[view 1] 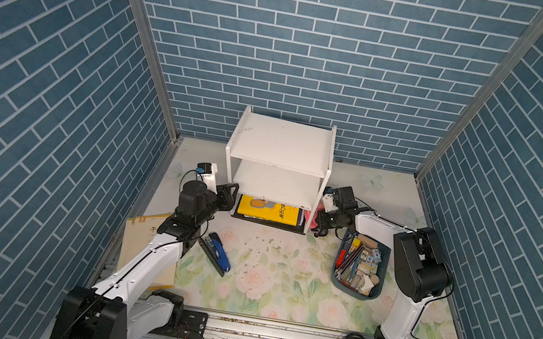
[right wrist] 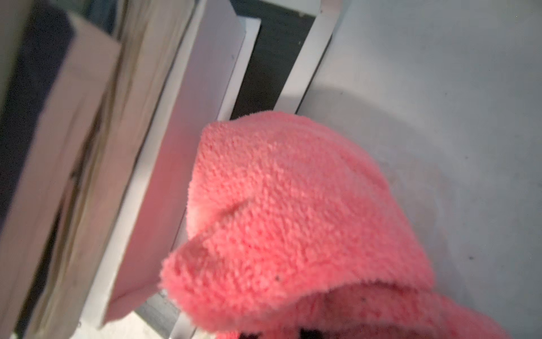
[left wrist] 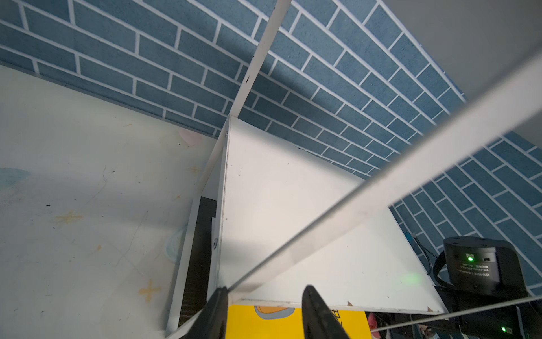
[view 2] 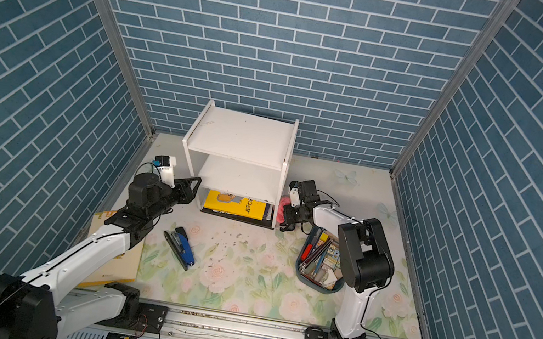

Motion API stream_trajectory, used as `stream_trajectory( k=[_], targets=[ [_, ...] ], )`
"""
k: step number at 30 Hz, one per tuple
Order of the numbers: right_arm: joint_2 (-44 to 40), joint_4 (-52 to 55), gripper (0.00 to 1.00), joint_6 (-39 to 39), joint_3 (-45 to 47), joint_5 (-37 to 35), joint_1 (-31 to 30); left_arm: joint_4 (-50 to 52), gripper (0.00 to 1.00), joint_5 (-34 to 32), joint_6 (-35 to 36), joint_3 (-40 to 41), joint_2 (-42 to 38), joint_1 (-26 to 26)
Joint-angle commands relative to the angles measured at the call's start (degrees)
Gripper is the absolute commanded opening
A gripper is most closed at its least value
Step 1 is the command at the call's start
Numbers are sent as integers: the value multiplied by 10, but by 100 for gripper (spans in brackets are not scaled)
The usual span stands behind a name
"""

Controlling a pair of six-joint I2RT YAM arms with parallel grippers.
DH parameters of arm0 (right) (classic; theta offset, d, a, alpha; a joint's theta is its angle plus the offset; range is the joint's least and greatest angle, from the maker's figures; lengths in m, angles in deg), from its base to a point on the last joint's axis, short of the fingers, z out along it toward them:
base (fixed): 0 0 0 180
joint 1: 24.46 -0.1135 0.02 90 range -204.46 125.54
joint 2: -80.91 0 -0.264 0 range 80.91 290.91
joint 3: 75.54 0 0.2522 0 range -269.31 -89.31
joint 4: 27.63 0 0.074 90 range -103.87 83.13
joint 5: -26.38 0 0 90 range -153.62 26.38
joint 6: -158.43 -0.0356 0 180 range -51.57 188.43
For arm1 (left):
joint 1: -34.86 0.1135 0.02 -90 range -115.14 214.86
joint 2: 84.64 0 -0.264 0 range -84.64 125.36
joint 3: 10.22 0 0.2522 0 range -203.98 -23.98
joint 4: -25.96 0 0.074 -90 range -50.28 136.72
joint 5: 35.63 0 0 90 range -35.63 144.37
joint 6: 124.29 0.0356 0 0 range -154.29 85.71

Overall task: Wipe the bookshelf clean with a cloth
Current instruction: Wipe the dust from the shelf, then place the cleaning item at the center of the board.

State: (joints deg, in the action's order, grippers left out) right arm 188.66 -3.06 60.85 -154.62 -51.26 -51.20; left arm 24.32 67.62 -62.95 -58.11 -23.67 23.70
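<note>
Coral-pink microfibre, the cloth is soft, light and compressible. It is best held by a bunched fold so that a pad of pile projects toward the surface. The right gripper is fully closed on it, low beside the right side frame of the bookshelf. The left gripper stands partly open astride the opposite front post, and contact cannot be confirmed. The shelf looks light and may slide under pressure.
</note>
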Motion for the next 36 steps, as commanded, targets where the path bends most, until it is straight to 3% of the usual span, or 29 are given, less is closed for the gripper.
stream_trajectory(
  k=[1, 14, 20, 27, 32, 36],
  targets=[
    [-17, 91, 0, 29, 34, 10, -8, -26, 46, 19, 6, 0, 0, 2],
    [-166, 153, 0, -15, 94, -68, -51, -44, 46, 30, -11, 16, -3, 1],
    [-288, 160, 0, -76, 132, -94, -133, -54, 49, 17, -32, 38, -36, 2],
    [-491, 34, 0, -167, 301, -135, -256, -82, 55, -23, -84, 110, -128, -2],
    [-446, -54, 1, -161, 316, -206, -353, -96, 62, -69, -96, 168, -190, -8],
    [-336, -128, 21, -141, 299, -187, -380, -87, 67, -80, -81, 181, -224, -11]
  ],
)
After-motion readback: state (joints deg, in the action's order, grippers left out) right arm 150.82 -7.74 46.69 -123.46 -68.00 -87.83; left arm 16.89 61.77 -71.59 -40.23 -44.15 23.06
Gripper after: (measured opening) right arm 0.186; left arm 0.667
